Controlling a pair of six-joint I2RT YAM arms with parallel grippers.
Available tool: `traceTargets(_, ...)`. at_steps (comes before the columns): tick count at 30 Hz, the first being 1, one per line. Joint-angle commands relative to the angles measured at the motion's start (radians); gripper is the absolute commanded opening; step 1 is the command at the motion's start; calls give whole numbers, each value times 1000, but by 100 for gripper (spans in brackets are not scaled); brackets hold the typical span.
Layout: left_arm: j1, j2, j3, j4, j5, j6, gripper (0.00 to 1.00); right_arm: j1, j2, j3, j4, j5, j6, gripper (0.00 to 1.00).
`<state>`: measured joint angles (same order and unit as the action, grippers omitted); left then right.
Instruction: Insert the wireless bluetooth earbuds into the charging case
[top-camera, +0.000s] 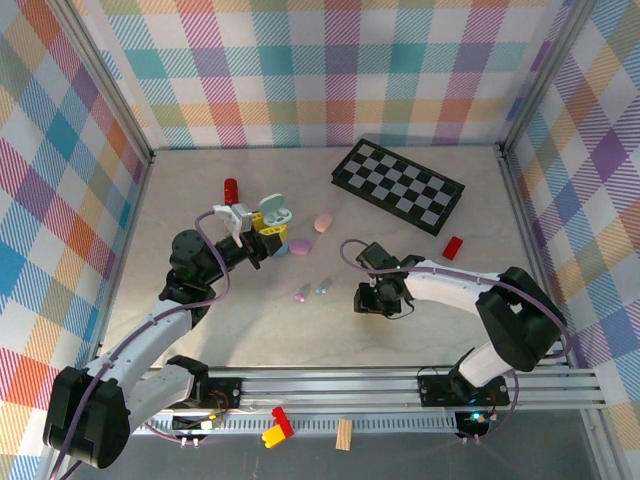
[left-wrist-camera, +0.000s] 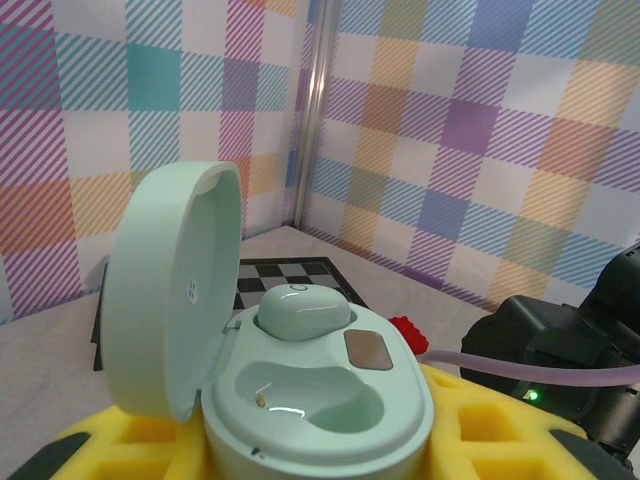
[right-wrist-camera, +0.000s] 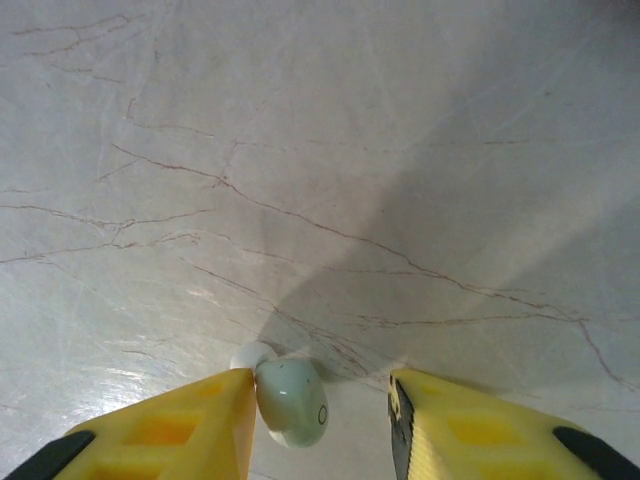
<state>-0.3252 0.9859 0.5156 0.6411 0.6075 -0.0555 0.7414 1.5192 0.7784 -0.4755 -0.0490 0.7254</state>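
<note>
My left gripper is shut on an open mint charging case, holding it up off the table between yellow fingers. The lid stands up at the left. One mint earbud sits in the far slot and the near slot is bare. My right gripper is down at the table, open. A second mint earbud lies on the table between its fingers, touching the left finger and apart from the right one. A pink earbud and a pale blue earbud lie on the table between the arms.
A pink case and a purple case lie shut near the left gripper. A chessboard lies at the back right, a red brick in front of it, and a red cylinder at the back left.
</note>
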Motion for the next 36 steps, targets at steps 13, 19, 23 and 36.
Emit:
traceTargets(13,10,-13,-8,56,-3,-1,33,8,-11,-34,107,-114,70,43)
traceTargets(19,11,-9,-3,58,-5,-1,33,18,-7,-48,149,-172,110,43)
traceTargets(23,11,-7,-4,58,-10,-7,33,39,7,-70,233,-244,165,43)
traceTargets(36,34,11,-15,88,-20,-14,33,117,47,2,215,-219,173,49)
